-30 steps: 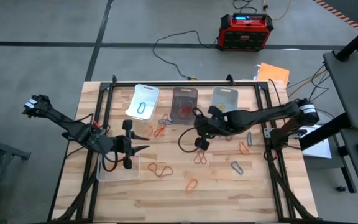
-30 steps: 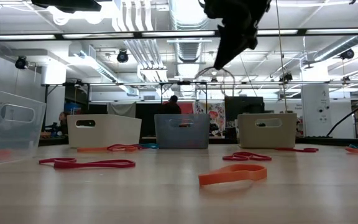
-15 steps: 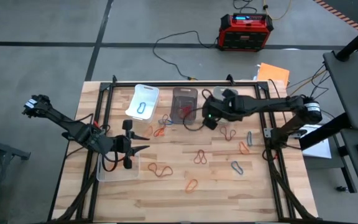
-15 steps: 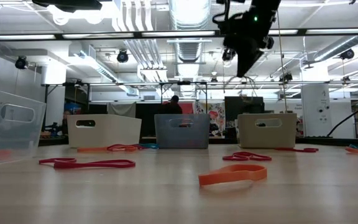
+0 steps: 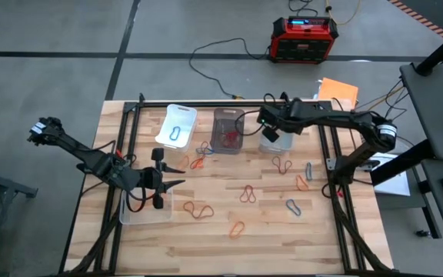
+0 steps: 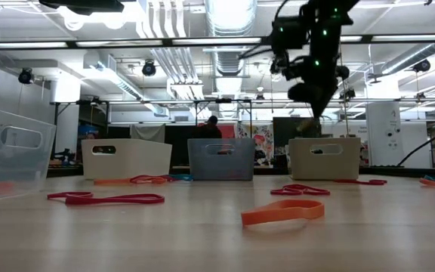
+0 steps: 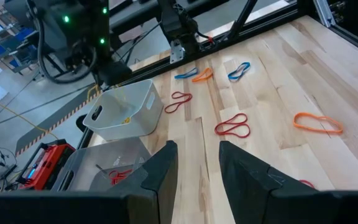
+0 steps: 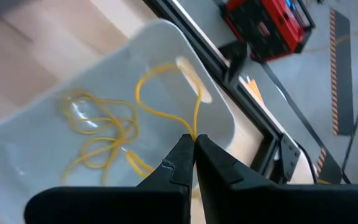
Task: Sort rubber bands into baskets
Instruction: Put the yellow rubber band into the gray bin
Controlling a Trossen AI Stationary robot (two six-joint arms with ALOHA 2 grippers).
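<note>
Yellow rubber band pinched by right fingers, above clear basket rim; left fingers spread

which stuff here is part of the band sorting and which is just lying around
Part of the job:
- rubber bands loose on the table
- yellow band pinched in the right gripper over the clear basket
- smoky basket, white basket

Lying about:
- red-and-black box
- orange sheet
</note>
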